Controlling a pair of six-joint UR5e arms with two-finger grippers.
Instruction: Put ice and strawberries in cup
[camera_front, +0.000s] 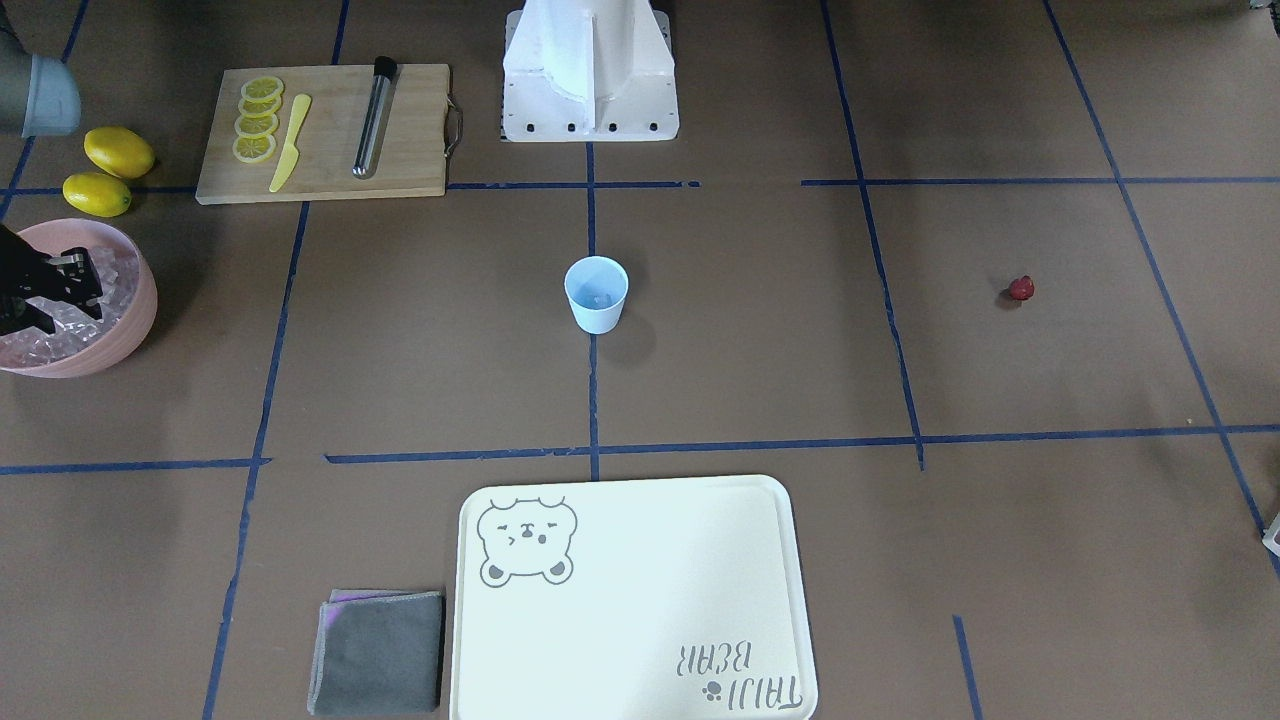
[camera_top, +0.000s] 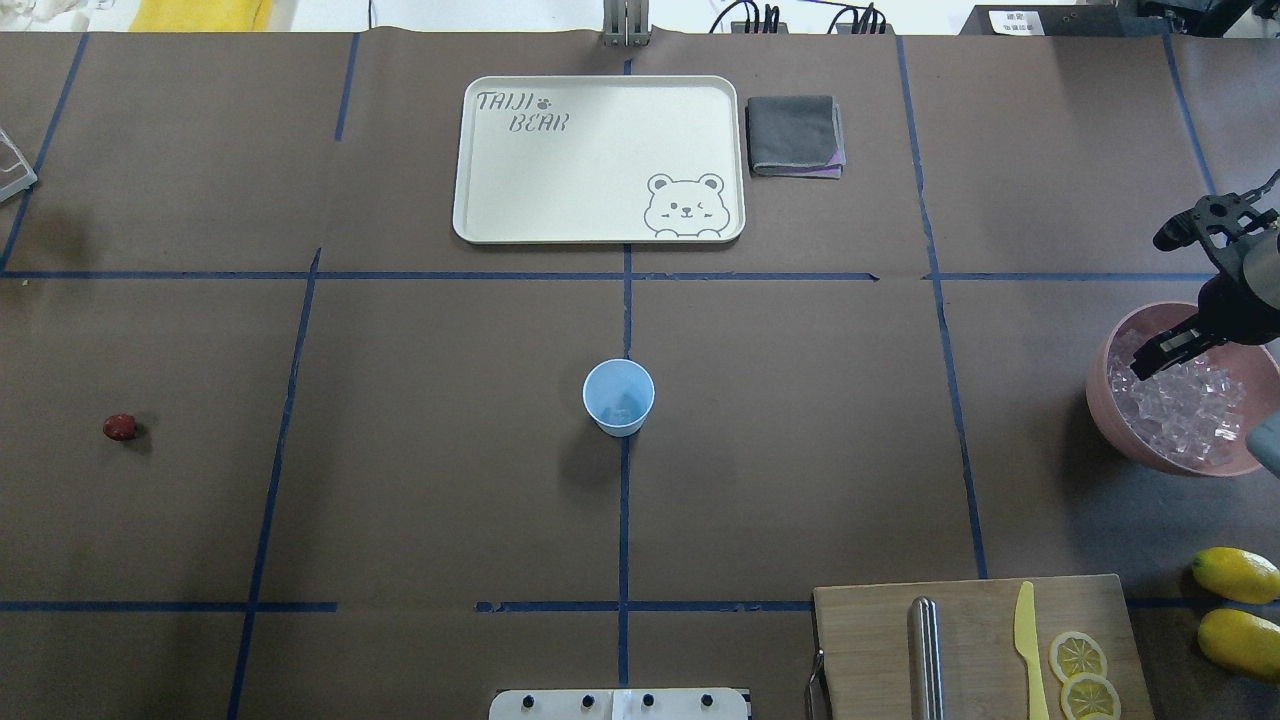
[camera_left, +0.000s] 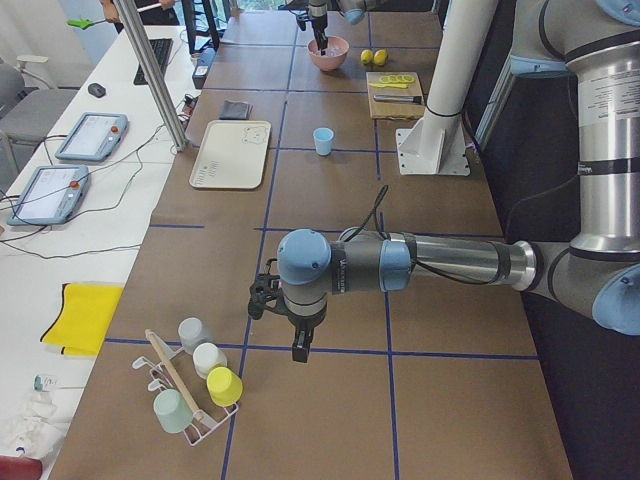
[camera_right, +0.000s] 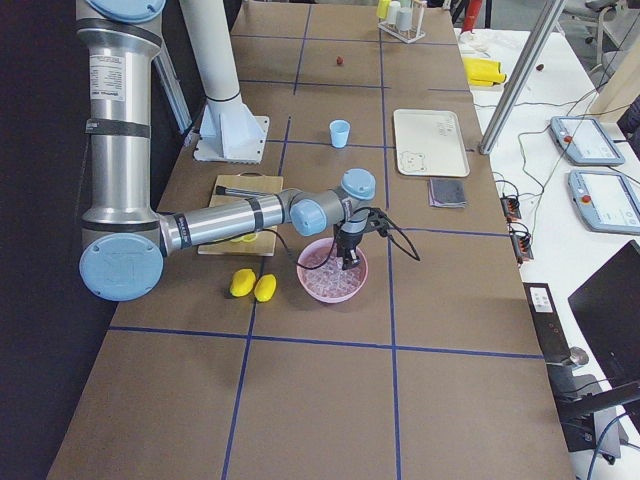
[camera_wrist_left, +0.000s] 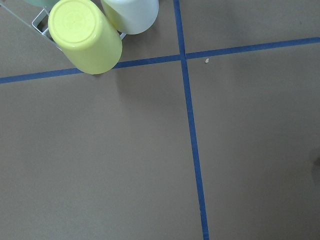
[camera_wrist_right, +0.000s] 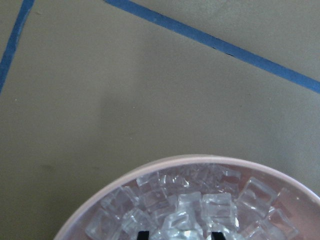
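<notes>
- Front-facing view: a small pale-blue plastic cup (camera_front: 596, 295) stands upright at the centre of the brown table. Something glassy seems to lie in its bottom. A single small dark-red strawberry (camera_front: 1020, 289) lies alone at the right, well apart from the cup. At the left edge, the right gripper (camera_front: 60, 290) hangs in a large round pink bowl (camera_front: 150, 290) heaped with clear ice (camera_front: 110, 290) cubes.
- Overhead view: the cup sits at the centre, the strawberry at far left and the bowl at far right, with the right gripper over its upper rim.
- Left side view: the left gripper (camera_left: 298, 345) points down at bare table in the foreground, far from the cup. I cannot tell whether it is spread or pressed together.
- Right side view: the right gripper dips into the bowl at the middle of the frame.
- Left wrist view: only table, blue tape and part of a rack with upturned tumblers at upper left.
- Right wrist view: two dark fingertips (camera_wrist_right: 143, 234) at the bottom edge stand spread, wider than the cube between them.
- Handling: the ice is probably hard, light and slippery, so pinch one cube on flat opposite faces. The strawberry is probably soft and easily bruised, so take it gently across its widest part.
</notes>
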